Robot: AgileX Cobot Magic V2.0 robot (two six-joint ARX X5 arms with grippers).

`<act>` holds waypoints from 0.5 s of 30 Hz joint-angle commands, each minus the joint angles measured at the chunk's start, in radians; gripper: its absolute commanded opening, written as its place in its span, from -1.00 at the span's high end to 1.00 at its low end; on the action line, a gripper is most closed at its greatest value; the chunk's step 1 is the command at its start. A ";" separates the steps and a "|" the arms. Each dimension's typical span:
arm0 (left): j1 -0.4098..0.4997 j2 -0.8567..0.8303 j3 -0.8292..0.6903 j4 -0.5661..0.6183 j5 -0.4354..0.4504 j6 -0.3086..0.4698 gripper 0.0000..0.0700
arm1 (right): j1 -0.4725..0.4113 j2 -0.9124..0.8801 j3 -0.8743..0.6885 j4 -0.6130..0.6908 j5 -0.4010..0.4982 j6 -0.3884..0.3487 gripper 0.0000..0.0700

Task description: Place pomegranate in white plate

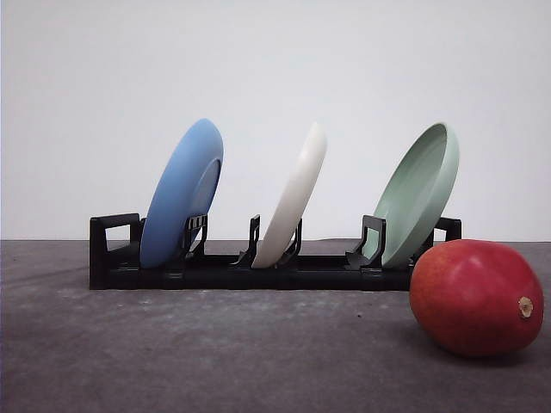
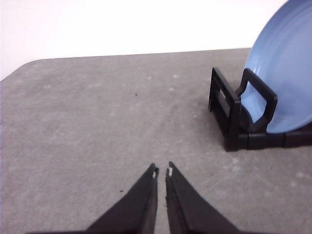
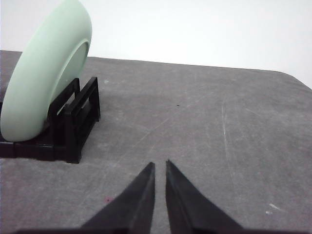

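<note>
Item: pomegranate (image 1: 476, 297) — lay on the table (image 1: 215, 353), near right, just beside the pale green plate (image 1: 419, 195). White plate (image 1: 295, 196) stood tilted in the rack (image 1: 232, 267), middle of 3. Left gripper (image 2: 162, 171) and right gripper (image 3: 160, 165) — both clenched, empty. You needed the plate laid flat before placing fruit.

I see the blue plate (image 2: 285, 68) cut off by the frame edge above the rack (image 2: 239, 117); its lower rim shows in front of the rack's base.
</note>
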 commanded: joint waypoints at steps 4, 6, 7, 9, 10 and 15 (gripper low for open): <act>0.000 0.000 -0.003 0.102 0.002 -0.273 0.97 | -0.002 -0.001 -0.004 0.074 0.000 0.048 0.90; 0.000 0.000 -0.003 0.154 0.002 -0.337 0.97 | -0.002 -0.001 -0.004 0.116 0.000 0.047 0.90; 0.000 0.000 -0.003 0.183 0.002 -0.356 0.97 | -0.002 -0.001 -0.004 0.143 0.000 0.045 0.90; 0.000 0.000 -0.003 0.241 0.002 -0.372 0.97 | -0.002 -0.001 -0.003 0.210 0.000 0.056 0.90; 0.000 0.000 -0.003 0.268 0.002 -0.376 0.97 | -0.002 -0.001 -0.003 0.240 0.000 0.070 0.90; 0.000 0.001 0.037 0.338 -0.012 -0.390 0.97 | -0.002 -0.001 0.018 0.358 0.000 0.233 0.99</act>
